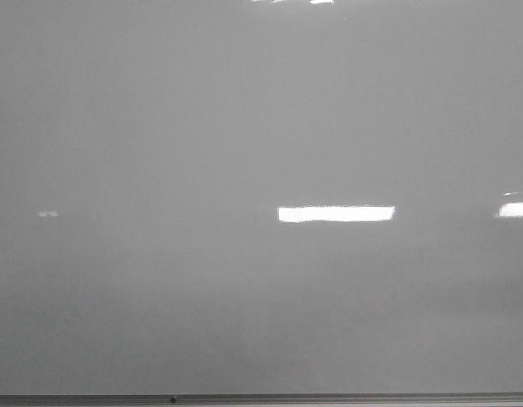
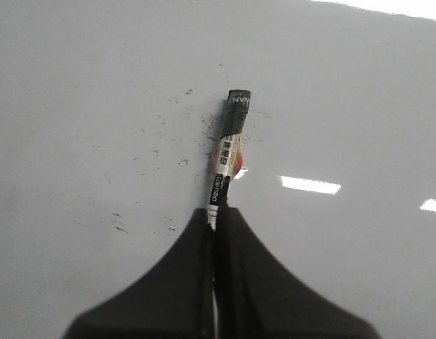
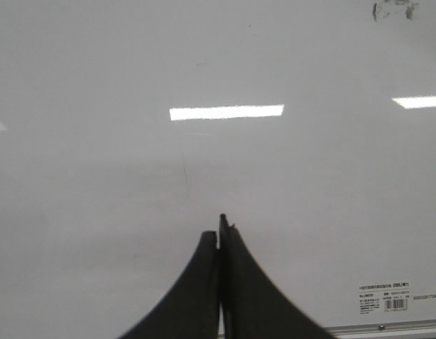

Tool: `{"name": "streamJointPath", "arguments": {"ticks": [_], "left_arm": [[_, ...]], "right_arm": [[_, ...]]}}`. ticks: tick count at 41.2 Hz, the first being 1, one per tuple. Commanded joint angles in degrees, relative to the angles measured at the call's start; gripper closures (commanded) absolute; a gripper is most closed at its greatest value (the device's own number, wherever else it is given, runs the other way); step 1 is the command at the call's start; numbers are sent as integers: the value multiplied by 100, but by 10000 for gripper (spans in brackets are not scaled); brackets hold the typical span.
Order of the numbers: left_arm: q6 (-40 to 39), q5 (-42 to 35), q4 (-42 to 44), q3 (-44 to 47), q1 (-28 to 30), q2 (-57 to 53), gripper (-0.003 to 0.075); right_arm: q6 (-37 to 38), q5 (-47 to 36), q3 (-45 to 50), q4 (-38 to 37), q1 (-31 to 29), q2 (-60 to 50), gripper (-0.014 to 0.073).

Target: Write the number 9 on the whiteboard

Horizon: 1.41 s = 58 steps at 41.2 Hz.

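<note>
The whiteboard (image 1: 261, 127) is glossy pale grey and fills the front view; neither gripper shows there. No number 9 shows in any view. In the left wrist view my left gripper (image 2: 216, 210) is shut on a marker (image 2: 228, 152) with a white, red and black label. The marker's black end points at the whiteboard (image 2: 97, 85); I cannot tell if it touches. In the right wrist view my right gripper (image 3: 219, 236) is shut and empty over the whiteboard (image 3: 97, 70).
Small black ink specks (image 2: 161, 141) lie scattered beside the marker. A dark smudge (image 3: 394, 10) and a printed label (image 3: 391, 296) show in the right wrist view. The metal edge strip (image 1: 329, 398) runs along the board's near edge and shows in the right wrist view (image 3: 387, 329).
</note>
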Motion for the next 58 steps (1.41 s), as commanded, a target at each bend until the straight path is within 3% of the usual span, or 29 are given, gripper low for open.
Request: {"name": "streamJointPath", "arguments": {"ticks": [1, 58], "left_arm": [[-5, -447, -58, 2, -10, -103, 739], [-5, -572, -2, 2, -10, -103, 739]], "right_arm": [[6, -413, -23, -63, -29, -109, 662], [6, -467, -23, -63, -29, -109, 662]]}}
